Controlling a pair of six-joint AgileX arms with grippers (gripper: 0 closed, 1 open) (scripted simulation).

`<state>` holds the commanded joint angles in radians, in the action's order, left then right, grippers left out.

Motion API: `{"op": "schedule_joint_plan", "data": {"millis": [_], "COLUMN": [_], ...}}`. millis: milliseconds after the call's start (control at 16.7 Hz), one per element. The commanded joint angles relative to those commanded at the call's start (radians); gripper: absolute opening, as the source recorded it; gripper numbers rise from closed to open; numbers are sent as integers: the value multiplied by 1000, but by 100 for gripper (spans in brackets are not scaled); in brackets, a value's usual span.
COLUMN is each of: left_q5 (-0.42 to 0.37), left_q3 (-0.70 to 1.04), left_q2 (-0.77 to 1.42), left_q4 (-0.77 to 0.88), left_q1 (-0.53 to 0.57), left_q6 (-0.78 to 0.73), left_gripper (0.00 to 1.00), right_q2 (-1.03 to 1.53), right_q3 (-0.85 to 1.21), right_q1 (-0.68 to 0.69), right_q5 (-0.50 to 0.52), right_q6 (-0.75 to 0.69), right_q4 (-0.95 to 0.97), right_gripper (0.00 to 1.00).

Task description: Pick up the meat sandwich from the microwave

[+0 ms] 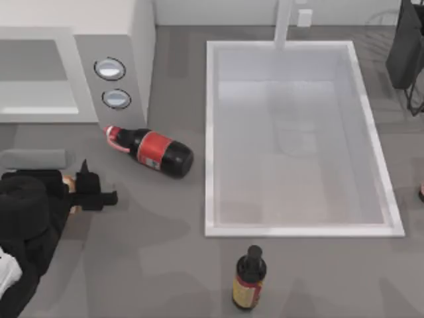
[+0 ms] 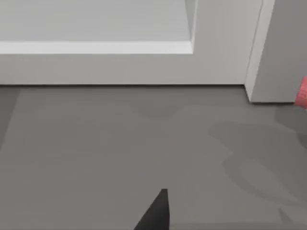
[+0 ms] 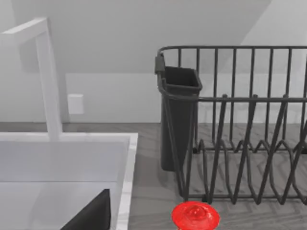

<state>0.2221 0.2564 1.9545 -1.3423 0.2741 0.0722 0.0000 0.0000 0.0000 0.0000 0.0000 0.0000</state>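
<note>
The microwave (image 1: 136, 46) stands at the table's back left, with two round knobs (image 1: 110, 69) on its grey panel. The part of its cavity (image 1: 33, 79) that I see holds nothing. The meat sandwich is out of view. My left gripper (image 1: 93, 189) hovers over the table in front of the microwave, near the left edge. Its dark tip (image 2: 156, 213) shows in the left wrist view, which faces the microwave's front (image 2: 120, 67). Small orange-brown patches (image 1: 67, 179) sit at the left wrist's edge; I cannot tell what they are. My right gripper (image 3: 91, 213) is parked at the right, beside the sink.
A cola bottle (image 1: 151, 151) lies on its side just in front of the knob panel, red cap toward the microwave. A white sink basin (image 1: 212, 132) fills the middle right. A dark bottle (image 1: 250, 278) stands near the front edge. A black dish rack (image 3: 240, 124) stands at the back right.
</note>
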Motion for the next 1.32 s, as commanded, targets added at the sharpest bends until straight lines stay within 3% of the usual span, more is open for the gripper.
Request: {"op": "schedule_joint_plan", "data": {"millis": [180,960,1320], "left_q5": [0,0,0], "left_q3": [0,0,0], "left_q2": [0,0,0], "left_q4": [0,0,0], "left_q1": [0,0,0], "left_q6": [0,0,0], "left_gripper": [0,98,100], "right_q2": [0,0,0], "right_q3": [0,0,0], "right_q1": [0,0,0], "right_q5": [0,0,0], "right_q6": [0,0,0], "right_q4": [0,0,0], "right_gripper": [100,100,100]}}
